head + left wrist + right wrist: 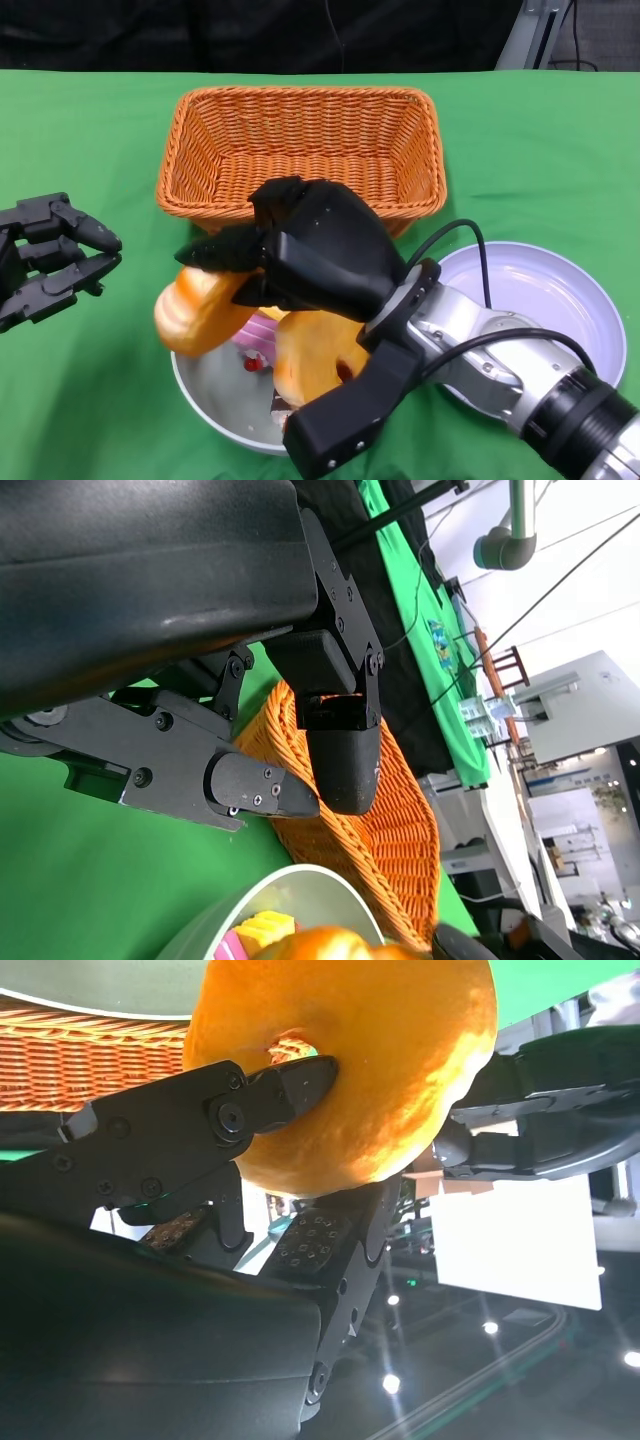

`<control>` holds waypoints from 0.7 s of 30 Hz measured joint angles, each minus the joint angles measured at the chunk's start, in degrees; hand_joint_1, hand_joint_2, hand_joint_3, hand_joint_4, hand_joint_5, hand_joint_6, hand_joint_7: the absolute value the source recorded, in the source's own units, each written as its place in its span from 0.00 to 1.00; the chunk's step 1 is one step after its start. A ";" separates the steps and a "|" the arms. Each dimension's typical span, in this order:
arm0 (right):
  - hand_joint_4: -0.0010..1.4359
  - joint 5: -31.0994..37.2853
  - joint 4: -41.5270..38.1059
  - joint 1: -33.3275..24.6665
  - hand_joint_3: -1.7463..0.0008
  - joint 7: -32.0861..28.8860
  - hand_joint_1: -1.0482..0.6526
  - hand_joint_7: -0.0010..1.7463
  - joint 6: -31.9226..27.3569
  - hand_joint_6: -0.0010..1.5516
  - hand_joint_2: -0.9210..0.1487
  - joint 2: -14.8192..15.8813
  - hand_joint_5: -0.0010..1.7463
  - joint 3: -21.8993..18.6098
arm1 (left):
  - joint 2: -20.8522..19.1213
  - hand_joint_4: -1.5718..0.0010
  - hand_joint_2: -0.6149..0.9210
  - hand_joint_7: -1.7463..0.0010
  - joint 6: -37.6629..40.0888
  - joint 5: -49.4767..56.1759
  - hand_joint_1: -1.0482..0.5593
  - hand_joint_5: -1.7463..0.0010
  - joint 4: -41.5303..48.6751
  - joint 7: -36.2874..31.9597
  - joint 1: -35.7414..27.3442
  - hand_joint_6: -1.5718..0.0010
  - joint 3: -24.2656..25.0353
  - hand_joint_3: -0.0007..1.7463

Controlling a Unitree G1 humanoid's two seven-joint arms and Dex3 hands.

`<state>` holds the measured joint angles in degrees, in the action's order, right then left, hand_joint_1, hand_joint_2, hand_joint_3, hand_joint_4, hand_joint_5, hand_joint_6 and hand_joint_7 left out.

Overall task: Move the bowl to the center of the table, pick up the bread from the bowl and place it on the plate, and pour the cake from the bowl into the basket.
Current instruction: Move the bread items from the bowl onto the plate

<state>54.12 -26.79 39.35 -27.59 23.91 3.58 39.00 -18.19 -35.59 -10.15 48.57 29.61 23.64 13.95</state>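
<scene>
My right hand [310, 245] grips a golden bread roll [195, 310] and holds it over the left rim of the grey bowl [215, 405] at the front middle. The right wrist view shows that bread [340, 1070] pinched between the fingers [270, 1095]. A second golden bread [315, 355] and a pink and yellow cake [258, 340] lie in the bowl, partly hidden under my right forearm. The white plate [560, 290] sits to the right of the bowl. My left hand [50, 260] hovers at the left, fingers together, holding nothing.
An orange wicker basket [300, 140] stands just behind the bowl, nothing visible in it. In the left wrist view the basket [370, 820] lies right beside the bowl rim [290, 890]. Green cloth [90, 400] covers the table.
</scene>
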 measured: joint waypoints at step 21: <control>0.51 -2.79 12.40 -5.81 1.00 7.73 0.47 0.71 -0.12 0.45 0.09 3.90 0.92 -6.72 | 0.17 0.46 0.74 0.27 -0.08 -2.36 0.67 0.13 0.16 1.23 0.01 0.46 0.16 0.62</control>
<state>51.33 -14.39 33.54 -19.86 23.79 7.49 32.28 -18.03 -35.66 -12.51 48.73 30.85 23.65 14.11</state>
